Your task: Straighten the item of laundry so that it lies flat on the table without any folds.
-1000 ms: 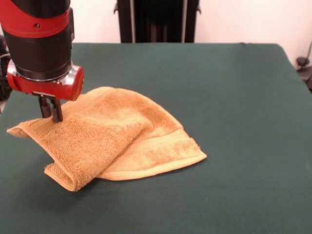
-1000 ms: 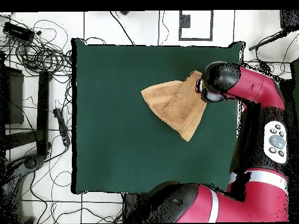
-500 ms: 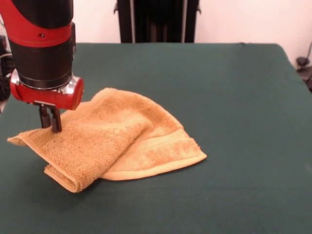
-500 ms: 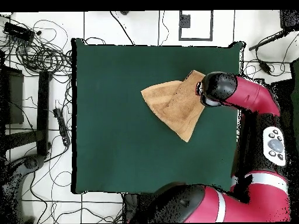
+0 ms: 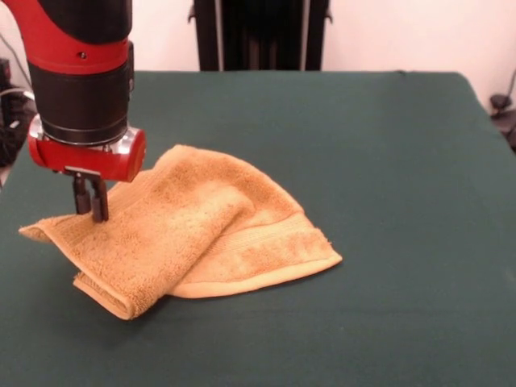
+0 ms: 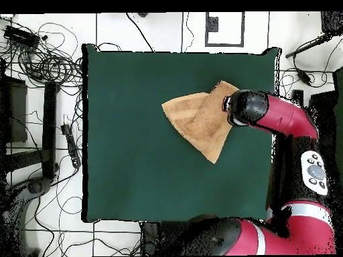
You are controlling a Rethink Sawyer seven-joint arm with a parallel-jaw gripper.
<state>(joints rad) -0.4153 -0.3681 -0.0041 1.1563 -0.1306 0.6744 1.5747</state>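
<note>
Your claw (image 5: 90, 211), fingers pressed together, pinches the folded towel (image 5: 193, 230) at its left corner; the towel lies doubled over on the table (image 5: 387, 161), extending rightward from the claw.

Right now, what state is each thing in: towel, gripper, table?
towel: folded over on itself, upper layer draped across the lower, one hemmed corner flat toward the front; not flat yet.
gripper: fingers close together, pinching the top layer near the towel's raised corner.
table: green cloth, towel lying on it near one side edge.
</note>
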